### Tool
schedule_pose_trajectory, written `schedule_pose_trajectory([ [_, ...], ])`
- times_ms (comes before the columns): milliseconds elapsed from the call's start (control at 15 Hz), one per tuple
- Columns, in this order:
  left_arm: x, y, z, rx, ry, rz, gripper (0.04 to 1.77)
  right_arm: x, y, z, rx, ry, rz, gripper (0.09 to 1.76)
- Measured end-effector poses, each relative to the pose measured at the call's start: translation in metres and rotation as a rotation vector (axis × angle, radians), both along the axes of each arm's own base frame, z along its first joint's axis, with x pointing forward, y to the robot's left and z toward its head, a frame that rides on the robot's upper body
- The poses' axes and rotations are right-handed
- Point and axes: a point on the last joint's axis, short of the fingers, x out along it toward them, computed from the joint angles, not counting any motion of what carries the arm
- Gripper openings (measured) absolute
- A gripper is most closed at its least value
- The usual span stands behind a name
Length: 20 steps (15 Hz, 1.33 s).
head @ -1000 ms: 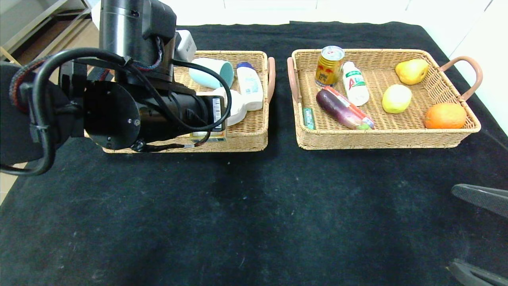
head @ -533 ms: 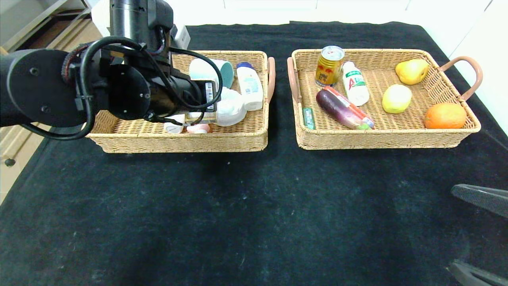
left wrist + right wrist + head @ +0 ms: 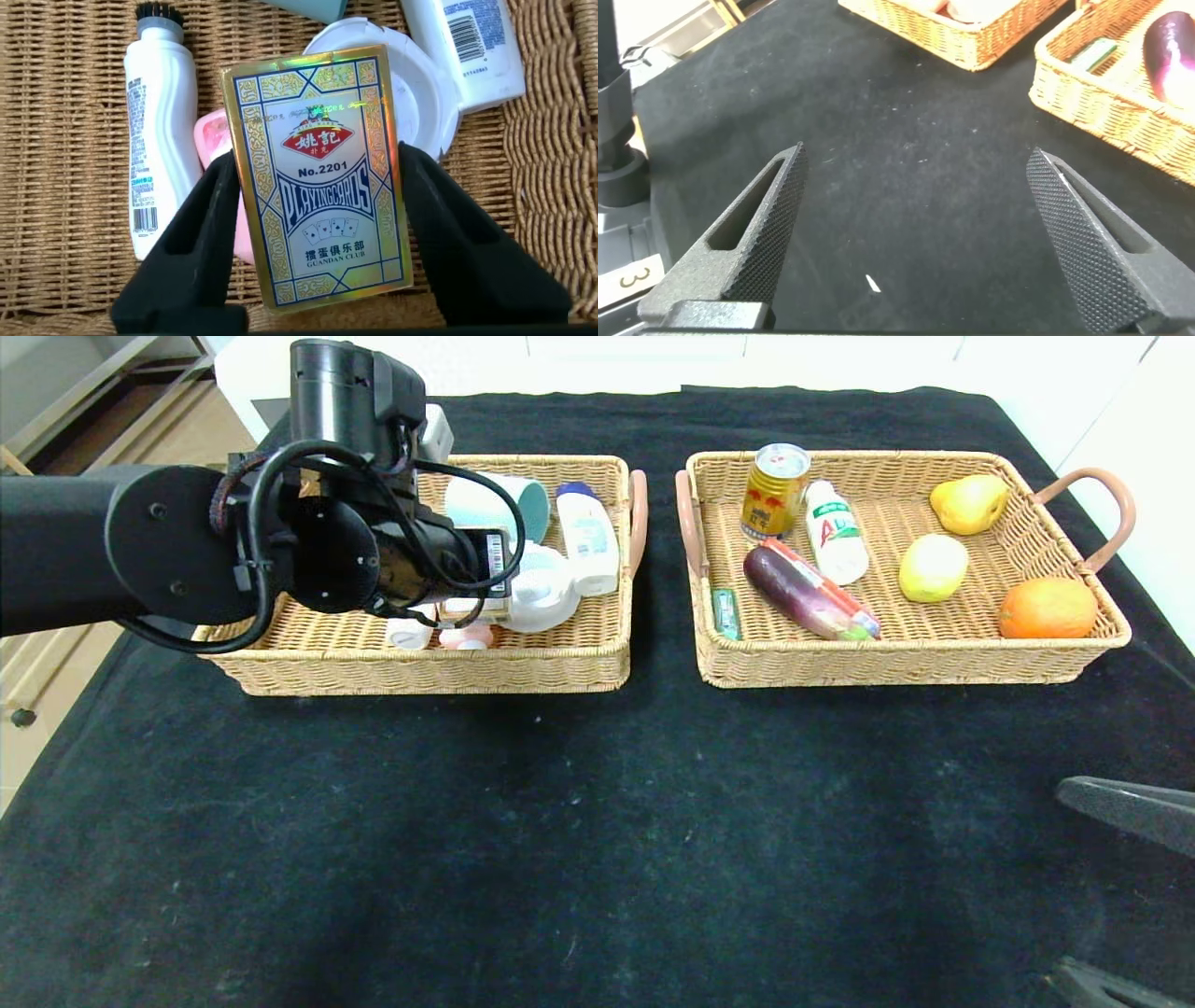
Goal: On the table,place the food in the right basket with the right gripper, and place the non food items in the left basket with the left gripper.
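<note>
2 wicker baskets stand side by side on the black table (image 3: 597, 821), and we list their contents in turn.

Left basket (image 3: 523, 672): we count a teal cup (image 3: 509, 504) on its side at the far wall, a white lotion bottle (image 3: 590, 537), a round white container (image 3: 546, 590), a white brush-topped bottle (image 3: 154, 140), and a pink item (image 3: 213, 140) lying half under the card box. Over this basket we find the left gripper (image 3: 318, 243), its 2 black fingers (image 3: 201, 243) set on either side of a gold box of playing cards (image 3: 322, 177). The fingers look to be just touching the box's long edges, but we cannot tell whether they are pressed on it or already slack. The box sits low over the basket's contents, overlapping the round container and the pink item.

Right basket (image 3: 896, 663): we count 1 gold can (image 3: 775, 490) upright, 1 small white drink bottle (image 3: 834, 532), 1 eggplant (image 3: 794, 593) beside a red sausage pack (image 3: 826, 583), 1 green strip pack (image 3: 725, 613) along the left wall, 1 pear (image 3: 969, 502), 1 yellow-green fruit (image 3: 934, 567) and 1 orange (image 3: 1047, 607).

Right gripper (image 3: 915, 233): parked low at the table's near right edge, fingers spread wide apart, holding nothing.
</note>
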Motion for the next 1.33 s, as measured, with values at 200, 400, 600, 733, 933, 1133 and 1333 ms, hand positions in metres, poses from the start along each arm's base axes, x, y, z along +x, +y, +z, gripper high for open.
schedule_pose_trajectory([
  [200,0.001,0.000,-0.001,0.001,0.003,0.001,1.37,0.000,0.000,0.000,-0.001,0.000,0.002,1.71],
  [400,0.001,0.000,-0.002,0.003,0.005,0.001,1.48,0.000,0.000,0.000,-0.003,-0.002,0.001,1.71],
  [600,-0.003,0.001,0.000,0.003,0.006,-0.001,1.55,0.000,0.000,0.000,-0.003,-0.001,0.001,1.71],
  [733,-0.011,0.003,-0.001,0.005,0.017,-0.009,1.59,0.000,0.000,0.000,-0.003,-0.003,-0.002,1.71],
  [933,-0.040,0.008,-0.004,0.003,0.049,-0.075,1.63,0.001,-0.001,0.001,-0.002,-0.005,-0.016,1.71],
  [1133,-0.087,0.020,-0.008,-0.001,0.073,-0.154,1.66,0.005,-0.006,0.003,-0.011,0.009,-0.078,1.71],
  [1333,-0.135,0.036,-0.014,-0.019,0.024,-0.205,1.68,0.009,-0.015,0.009,-0.009,0.012,-0.171,1.71],
])
